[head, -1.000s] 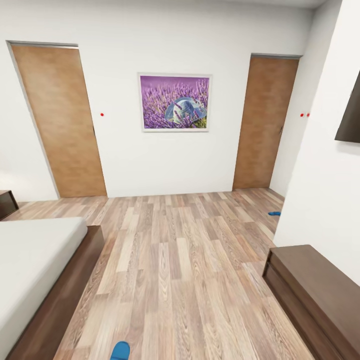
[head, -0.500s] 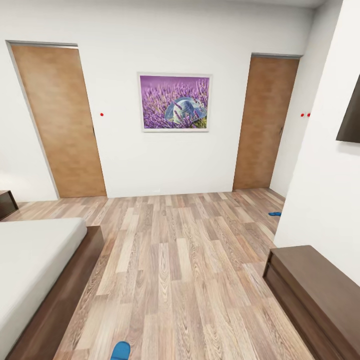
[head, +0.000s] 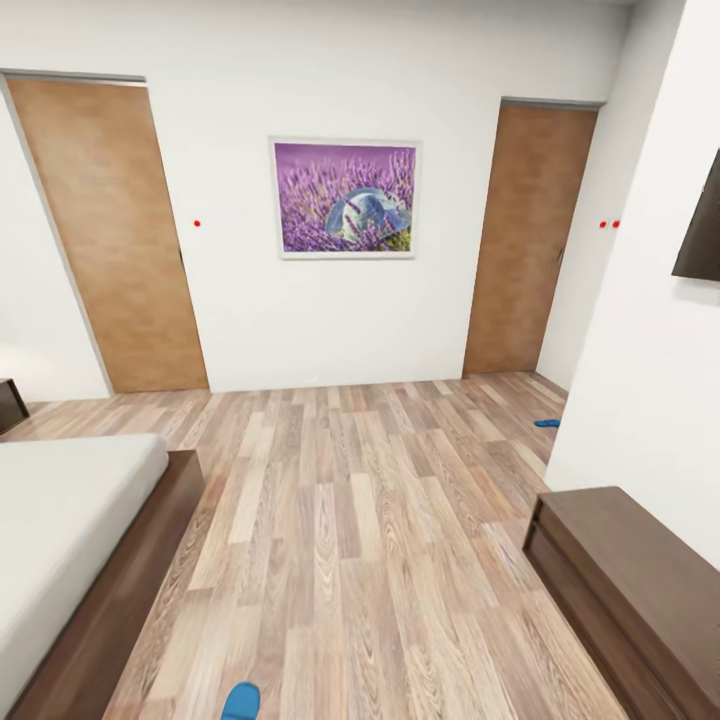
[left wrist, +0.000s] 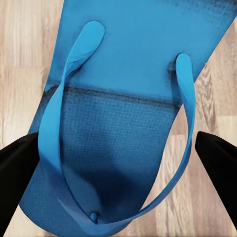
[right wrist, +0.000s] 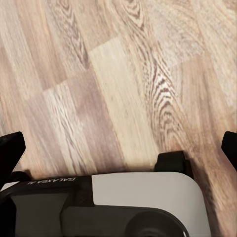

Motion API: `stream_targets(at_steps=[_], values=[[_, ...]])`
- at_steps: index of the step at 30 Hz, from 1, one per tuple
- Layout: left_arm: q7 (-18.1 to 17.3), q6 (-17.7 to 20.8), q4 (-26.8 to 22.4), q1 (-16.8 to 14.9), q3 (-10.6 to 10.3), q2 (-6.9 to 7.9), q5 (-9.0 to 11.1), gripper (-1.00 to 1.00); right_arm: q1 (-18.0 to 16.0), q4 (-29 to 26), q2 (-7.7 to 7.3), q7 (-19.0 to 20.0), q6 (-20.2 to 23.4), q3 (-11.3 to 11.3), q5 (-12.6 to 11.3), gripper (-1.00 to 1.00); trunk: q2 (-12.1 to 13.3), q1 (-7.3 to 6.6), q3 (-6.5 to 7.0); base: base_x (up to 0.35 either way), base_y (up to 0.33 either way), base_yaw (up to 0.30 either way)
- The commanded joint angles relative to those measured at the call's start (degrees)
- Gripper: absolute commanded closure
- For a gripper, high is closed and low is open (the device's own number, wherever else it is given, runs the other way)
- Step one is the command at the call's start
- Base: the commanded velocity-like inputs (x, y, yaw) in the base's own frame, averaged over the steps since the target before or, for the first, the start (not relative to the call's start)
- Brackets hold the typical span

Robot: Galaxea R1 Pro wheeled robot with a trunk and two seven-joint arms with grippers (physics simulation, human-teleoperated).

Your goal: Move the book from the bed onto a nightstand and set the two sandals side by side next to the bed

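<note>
One blue sandal (left wrist: 123,98) lies strap-up between the black fingers of my left gripper (left wrist: 118,158), which is shut on its sides above the wood floor. Its tip (head: 240,701) pokes into the head view's bottom edge. The other sandal (head: 547,423) lies on the floor far off, by the corner of the right wall. The bed (head: 70,520) with its pale mattress and dark base sits at the left. A corner of a nightstand (head: 10,403) shows beyond it. My right gripper (right wrist: 118,148) stands open over bare floor. The book is out of view.
A long low dark brown cabinet (head: 625,575) stands against the right wall, under a dark screen (head: 700,230). Two wooden doors (head: 110,230) (head: 525,240) and a purple picture (head: 345,198) are on the far wall. Open plank floor (head: 360,500) runs between bed and cabinet.
The whole view has crept forward, so doors and picture look slightly larger. The held sandal keeps its place at the bottom edge.
</note>
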Motion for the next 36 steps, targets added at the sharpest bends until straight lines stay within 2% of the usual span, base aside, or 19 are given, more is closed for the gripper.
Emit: stream_targets(at_steps=[1,36], values=[[-0.2,-0.1,0.0,0.0,0.5,0.01,-0.5,1.00,0.0,0.0,0.02,0.3,0.6,-0.3,-0.6,-1.00,0.0,0.02,-0.08,0.247,0.000,-0.022],[-0.2,0.0,0.0,0.0,0.5,0.02,-0.4,1.00,0.0,0.0,0.02,0.0,0.5,-0.4,-0.6,-1.00,0.0,0.02,-0.11,0.308,0.000,-0.001]])
